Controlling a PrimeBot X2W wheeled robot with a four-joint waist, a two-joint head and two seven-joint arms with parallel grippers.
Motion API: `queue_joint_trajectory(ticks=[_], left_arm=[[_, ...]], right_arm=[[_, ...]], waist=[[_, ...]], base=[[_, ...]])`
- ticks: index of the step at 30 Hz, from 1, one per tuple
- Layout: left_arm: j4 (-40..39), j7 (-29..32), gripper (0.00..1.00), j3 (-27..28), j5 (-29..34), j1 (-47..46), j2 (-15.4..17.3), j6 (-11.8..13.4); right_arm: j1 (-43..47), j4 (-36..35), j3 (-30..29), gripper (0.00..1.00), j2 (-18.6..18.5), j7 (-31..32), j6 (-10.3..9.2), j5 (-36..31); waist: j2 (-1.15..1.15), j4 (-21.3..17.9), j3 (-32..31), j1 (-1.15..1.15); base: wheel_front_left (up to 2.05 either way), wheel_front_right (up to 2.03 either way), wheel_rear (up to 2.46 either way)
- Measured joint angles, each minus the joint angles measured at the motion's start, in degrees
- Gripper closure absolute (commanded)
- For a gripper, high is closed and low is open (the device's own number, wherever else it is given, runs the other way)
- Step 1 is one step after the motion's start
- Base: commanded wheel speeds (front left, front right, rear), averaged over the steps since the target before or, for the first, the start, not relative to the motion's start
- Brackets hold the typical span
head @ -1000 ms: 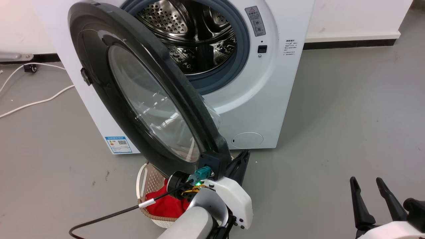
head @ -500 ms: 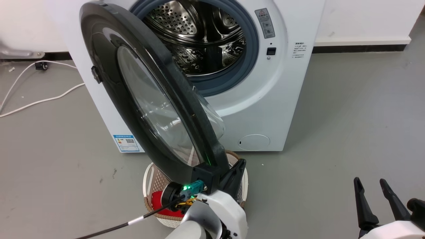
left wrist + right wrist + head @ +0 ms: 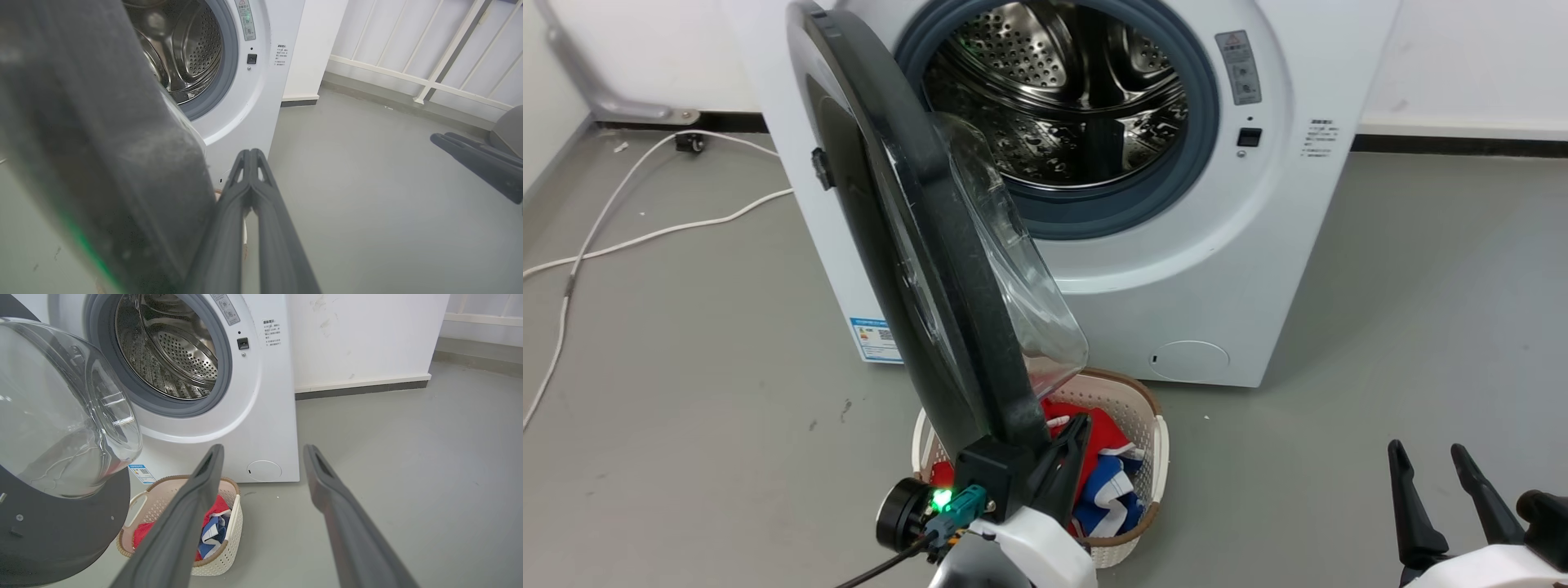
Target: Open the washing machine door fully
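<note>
The white washing machine (image 3: 1241,269) stands with its steel drum exposed. Its black washing machine door (image 3: 915,245) is swung out, nearly edge-on to the head view, with the clear glass bowl (image 3: 53,416) bulging toward the drum. My left gripper (image 3: 1058,433) is shut on nothing: both fingers are pressed together against the inner side of the door's lower rim. My right gripper (image 3: 1437,490) hangs open and empty at the lower right, away from the machine (image 3: 265,416).
A cream laundry basket (image 3: 1156,449) with red and blue clothes sits on the floor below the door and in front of the machine. White cables (image 3: 645,237) trail over the grey floor at the left. A white railing (image 3: 429,81) stands to the right.
The door has swung further open, from showing its outer face to nearly edge-on, with my left gripper moving along on its rim. The head camera has shifted. The right gripper has stayed put.
</note>
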Motion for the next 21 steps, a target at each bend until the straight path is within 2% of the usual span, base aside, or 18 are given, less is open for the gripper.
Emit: queue_joint_trajectory(ticks=[4, 12, 21], left_arm=[[-2.7, 0.7, 1.00, -0.1, 0.7, 1.4, 1.6, 1.3], [-6.2, 0.5, 1.00, 0.5, 0.2, 4.6, 2.2, 3.3], [-8.3, -1.0, 1.00, 4.0, -1.1, 6.8, 3.7, 6.0]], right_arm=[[0.0, 0.4, 0.2, 0.00, 0.0, -0.1, 0.00, 0.2], [0.1, 1.1, -0.1, 0.00, 0.0, -0.5, 0.00, 0.3], [-0.2, 2.1, 0.0, 0.00, 0.0, -1.2, 0.00, 0.5]], waist=[[0.00, 1.7, -0.1, 0.00], [0.00, 7.0, -0.2, 0.00], [0.00, 14.2, -0.1, 0.00]], base=[[0.00, 0.00, 0.00], [0.00, 0.00, 0.00], [0.00, 0.00, 0.00]])
